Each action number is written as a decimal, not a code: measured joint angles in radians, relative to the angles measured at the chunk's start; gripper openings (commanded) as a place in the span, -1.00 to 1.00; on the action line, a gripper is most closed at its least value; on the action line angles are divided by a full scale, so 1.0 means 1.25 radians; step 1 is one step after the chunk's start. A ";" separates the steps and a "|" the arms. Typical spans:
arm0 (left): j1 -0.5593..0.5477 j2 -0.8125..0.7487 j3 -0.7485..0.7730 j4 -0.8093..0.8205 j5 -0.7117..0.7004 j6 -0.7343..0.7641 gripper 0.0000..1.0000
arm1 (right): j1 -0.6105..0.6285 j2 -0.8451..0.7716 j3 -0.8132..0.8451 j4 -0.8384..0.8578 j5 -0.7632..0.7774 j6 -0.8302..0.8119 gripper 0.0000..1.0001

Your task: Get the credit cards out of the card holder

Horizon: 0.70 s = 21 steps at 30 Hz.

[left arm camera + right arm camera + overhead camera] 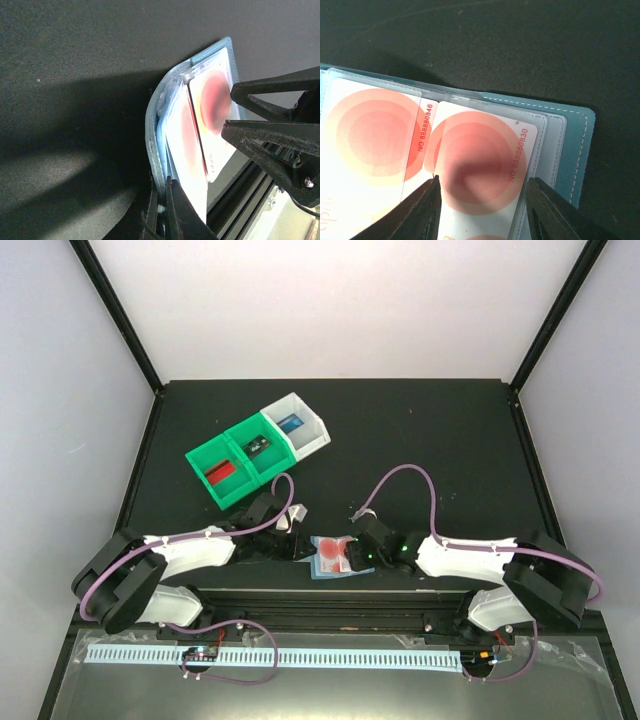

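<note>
The pale blue card holder (318, 573) lies open near the table's front edge, between both grippers. It holds two white credit cards with round red marks (485, 165) (370, 135). My left gripper (162, 200) is shut on the holder's (152, 135) left edge and lifts that panel, so the cards (215, 100) tilt up. My right gripper (482, 182) is open. Its fingertips (432, 185) stand at either long side of the right-hand card, over the holder's (575, 140) right panel. In the top view the left gripper (300, 548) and right gripper (362, 555) flank the holder.
Two green bins (212, 455) and a white bin (312, 430) stand in a diagonal row at the back left. They hold a red card (220, 475), a black card (258, 447) and a blue card (290, 424). A metal rail (250, 200) runs along the front edge.
</note>
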 measured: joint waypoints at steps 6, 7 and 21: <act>0.000 0.000 0.000 -0.001 -0.003 0.000 -0.97 | -0.003 -0.002 -0.011 0.035 -0.027 0.001 -0.03; 0.000 0.000 0.000 -0.001 -0.003 0.000 -0.97 | -0.004 -0.005 -0.011 0.039 -0.030 0.001 -0.03; -0.002 -0.001 0.000 -0.004 -0.023 0.000 -0.59 | -0.016 -0.057 -0.019 0.071 -0.060 0.007 -0.05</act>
